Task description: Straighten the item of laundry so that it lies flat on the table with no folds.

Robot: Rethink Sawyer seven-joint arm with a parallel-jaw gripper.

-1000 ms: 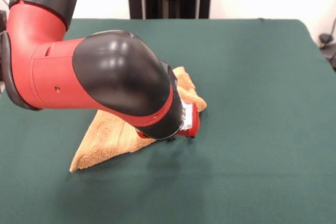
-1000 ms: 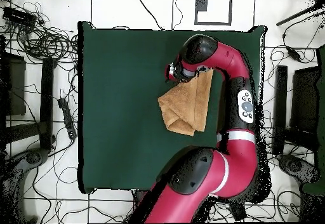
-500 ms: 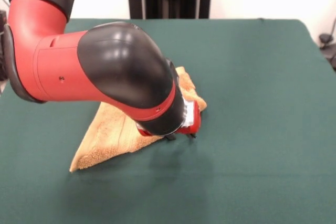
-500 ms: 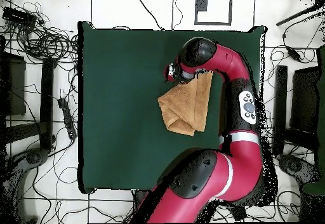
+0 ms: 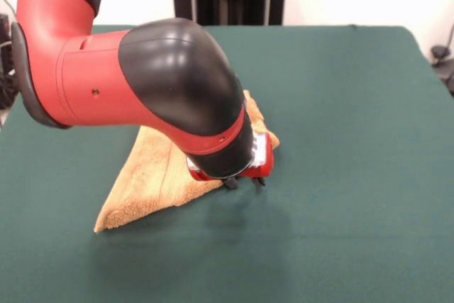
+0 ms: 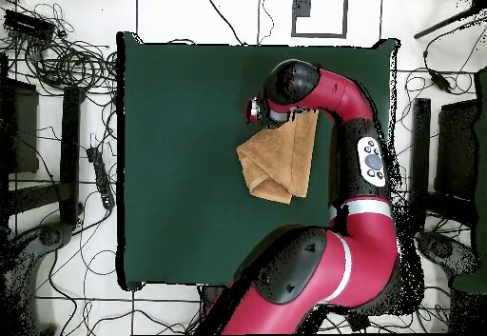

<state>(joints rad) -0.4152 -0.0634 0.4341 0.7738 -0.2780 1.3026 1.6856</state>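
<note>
Front view shows the towel (image 5: 159, 175) folded into a rough triangle left of the green worktop's (image 5: 355, 118) centre, with the pincer (image 5: 243, 182) at its four-o'clock edge, tips parted and empty. The grasping step is in hand; next it likely needs to descend onto that edge and clench.

The arm (image 5: 142, 90) is still over the towel (image 5: 152, 175), and its gripper (image 5: 242, 182) stays at the towel's edge.
</note>
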